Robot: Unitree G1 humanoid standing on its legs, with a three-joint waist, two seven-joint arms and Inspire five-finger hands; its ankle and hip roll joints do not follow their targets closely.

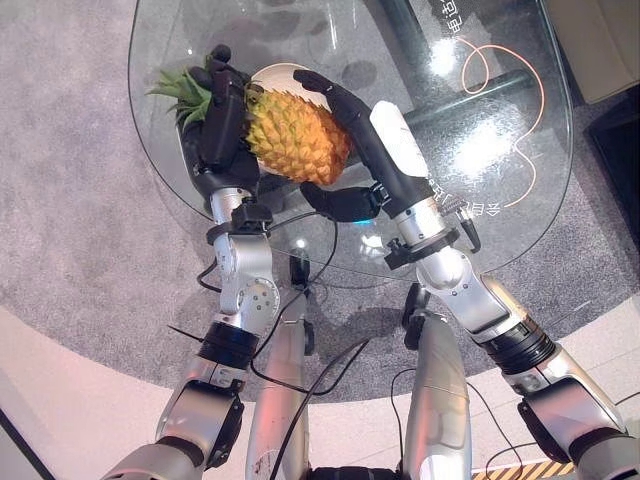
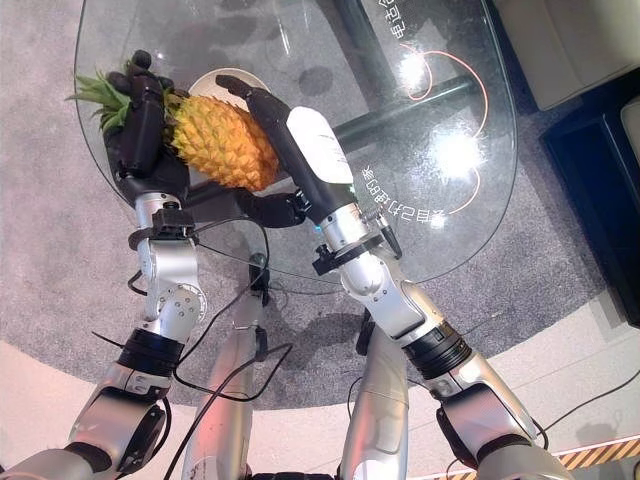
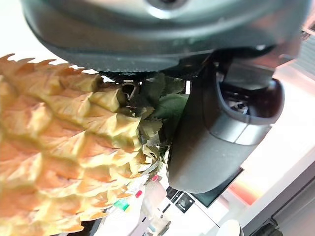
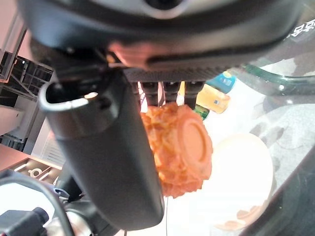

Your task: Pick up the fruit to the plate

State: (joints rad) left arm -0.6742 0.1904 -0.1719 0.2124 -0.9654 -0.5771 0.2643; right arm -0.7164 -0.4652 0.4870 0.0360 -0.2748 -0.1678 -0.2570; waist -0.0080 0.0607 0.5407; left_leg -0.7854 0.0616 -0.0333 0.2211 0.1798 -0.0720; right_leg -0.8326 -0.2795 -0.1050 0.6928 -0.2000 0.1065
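A yellow-orange pineapple with a green crown is held in my left hand above the glass table. My left hand grips the crown end, its fingers curled over the leaves. At the base end, my right hand has its fingers lying over the far side of the fruit and its thumb underneath. A pale round plate lies on the glass, partly hidden behind the fruit; the right wrist view shows the plate just beyond the pineapple's base.
The round glass table has dark metal bars beneath it and an orange line drawn on its right part. Grey carpet surrounds it. Dark furniture stands at the right edge.
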